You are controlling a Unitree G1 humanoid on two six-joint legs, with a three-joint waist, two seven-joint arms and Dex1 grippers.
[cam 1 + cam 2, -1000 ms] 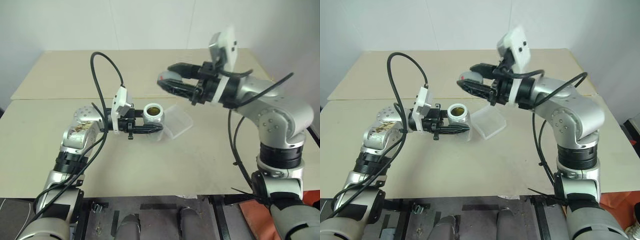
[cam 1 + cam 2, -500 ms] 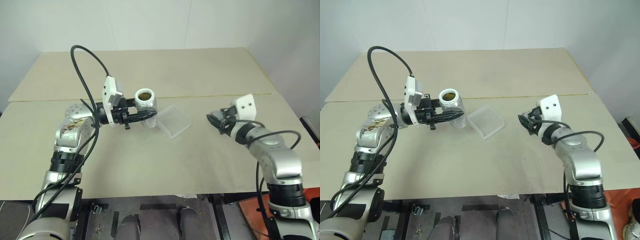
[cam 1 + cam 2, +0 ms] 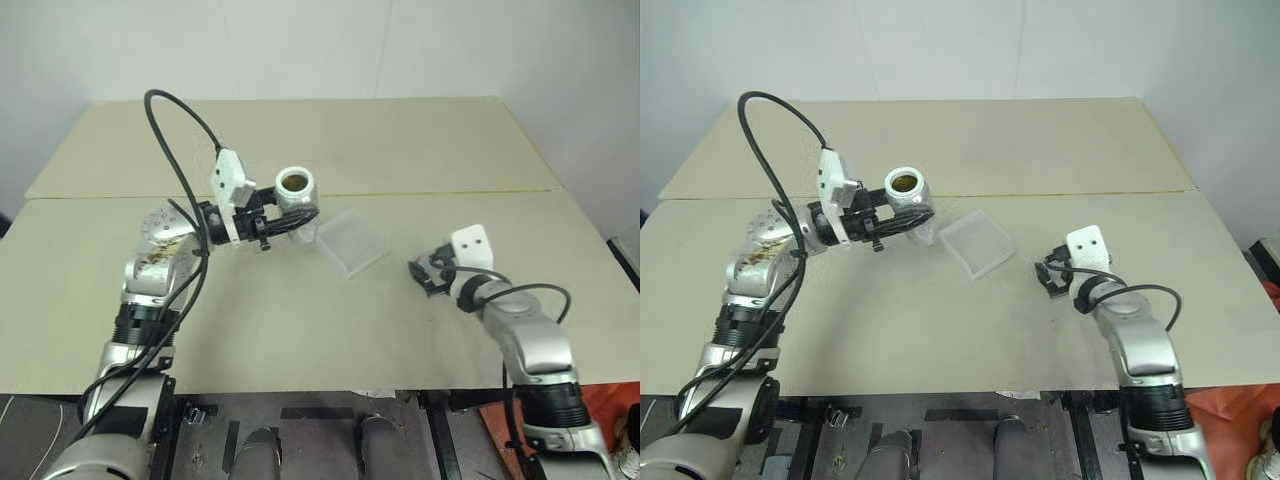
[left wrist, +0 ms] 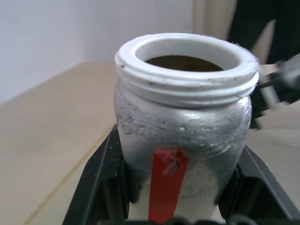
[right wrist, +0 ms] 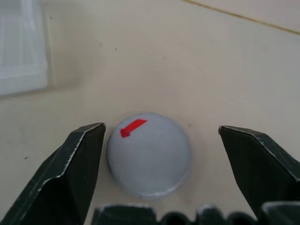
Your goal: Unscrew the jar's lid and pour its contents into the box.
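My left gripper point(image 3: 300, 215) is shut on the jar point(image 3: 296, 190), which it holds upright above the table, just left of the box point(image 3: 352, 241). The jar point(image 4: 183, 122) is open-mouthed, with a red label strip on its side and one black finger point(image 4: 101, 178) on each flank. The dark brownish contents point(image 4: 183, 63) show through the mouth. The clear box lies empty on the table. To its right my right gripper point(image 3: 425, 275) rests low on the table and stands open. The silver-grey lid point(image 5: 149, 154) with a red mark lies flat between its fingers point(image 5: 70, 173), touching neither.
The beige table has a seam point(image 3: 450, 190) running across behind the box. A black cable point(image 3: 170, 120) loops up from my left arm. Bare tabletop lies between the box and the near edge point(image 3: 320, 385).
My right arm dropped from above the box to the table on the right, opened, and let go of the lid there. My left gripper carried the jar slightly up and away.
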